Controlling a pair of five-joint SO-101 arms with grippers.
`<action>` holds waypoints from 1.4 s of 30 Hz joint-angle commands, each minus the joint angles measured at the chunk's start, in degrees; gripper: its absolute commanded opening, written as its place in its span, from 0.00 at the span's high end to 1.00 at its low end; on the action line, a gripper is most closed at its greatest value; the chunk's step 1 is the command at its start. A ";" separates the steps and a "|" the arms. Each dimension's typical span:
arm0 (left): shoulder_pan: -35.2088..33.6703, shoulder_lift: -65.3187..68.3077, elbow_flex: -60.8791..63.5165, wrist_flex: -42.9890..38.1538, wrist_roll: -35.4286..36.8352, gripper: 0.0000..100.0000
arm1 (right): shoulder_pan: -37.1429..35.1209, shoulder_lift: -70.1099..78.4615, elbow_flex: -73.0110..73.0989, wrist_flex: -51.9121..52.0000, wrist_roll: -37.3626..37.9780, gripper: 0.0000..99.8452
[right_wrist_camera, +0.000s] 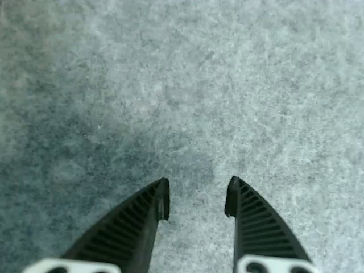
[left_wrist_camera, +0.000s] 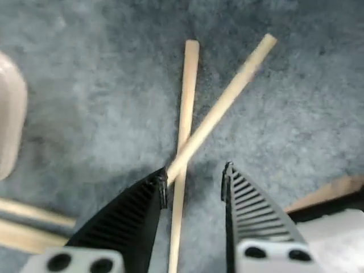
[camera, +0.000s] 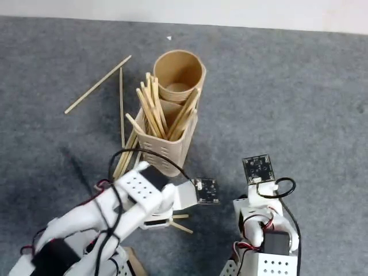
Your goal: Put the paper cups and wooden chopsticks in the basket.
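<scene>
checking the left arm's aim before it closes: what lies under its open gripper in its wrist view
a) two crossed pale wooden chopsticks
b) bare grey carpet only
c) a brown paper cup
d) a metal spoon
a, since the left gripper stands open over two pale wooden chopsticks that cross each other on the grey carpet.

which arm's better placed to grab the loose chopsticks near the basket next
Left. Its open jaws sit right over two crossed chopsticks beside the basket; the right arm's open jaws hang over bare carpet.
</scene>
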 commanded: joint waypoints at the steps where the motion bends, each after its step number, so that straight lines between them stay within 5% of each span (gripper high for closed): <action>1: 0.66 4.62 -0.13 -4.75 -0.44 0.82 | 0.66 -0.66 6.73 0.31 0.53 0.83; 12: 1.10 11.47 -2.42 -8.44 -0.44 0.99 | 0.66 -0.66 6.73 0.31 0.53 0.83; 19: 1.10 11.30 -2.77 -8.35 -0.53 1.00 | 0.66 -0.66 6.73 0.31 0.53 0.83; 36: 1.36 11.21 -22.02 17.76 -0.26 1.00 | 0.66 -0.66 6.73 0.31 0.53 0.83; 42: 8.13 1.80 -32.84 23.56 1.76 1.00 | 0.66 -0.66 6.73 0.31 0.53 0.83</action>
